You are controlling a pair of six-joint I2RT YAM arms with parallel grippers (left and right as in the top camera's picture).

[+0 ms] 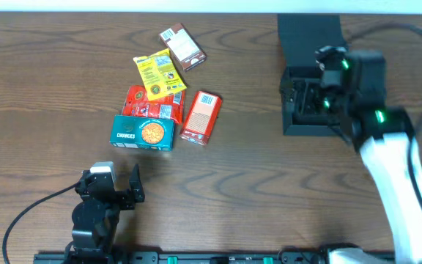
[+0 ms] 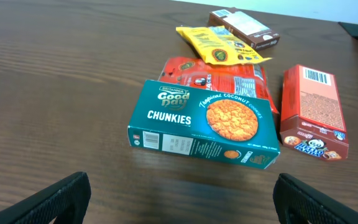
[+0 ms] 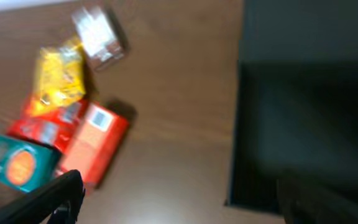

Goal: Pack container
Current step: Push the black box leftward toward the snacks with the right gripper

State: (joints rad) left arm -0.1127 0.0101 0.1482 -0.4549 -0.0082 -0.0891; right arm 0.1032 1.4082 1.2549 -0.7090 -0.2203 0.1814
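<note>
The black container (image 1: 299, 125) lies open at the table's right, its flap lid (image 1: 310, 37) laid back on the far side. It fills the right of the right wrist view (image 3: 303, 124). My right gripper (image 1: 321, 88) hovers over it, open and empty (image 3: 179, 199). The snacks lie in a cluster at centre-left: a teal cookie box (image 1: 143, 132), a red-orange box (image 1: 201, 117), a red packet (image 1: 152, 103), a yellow packet (image 1: 157, 72) and a brown box (image 1: 182, 45). My left gripper (image 1: 112, 192) is open and empty near the front edge, facing the teal box (image 2: 204, 124).
A black cable (image 1: 398, 33) runs over the table's far right corner. Another cable (image 1: 28, 213) trails left of my left arm. Bare wooden table (image 1: 255, 176) lies between the snacks and the container.
</note>
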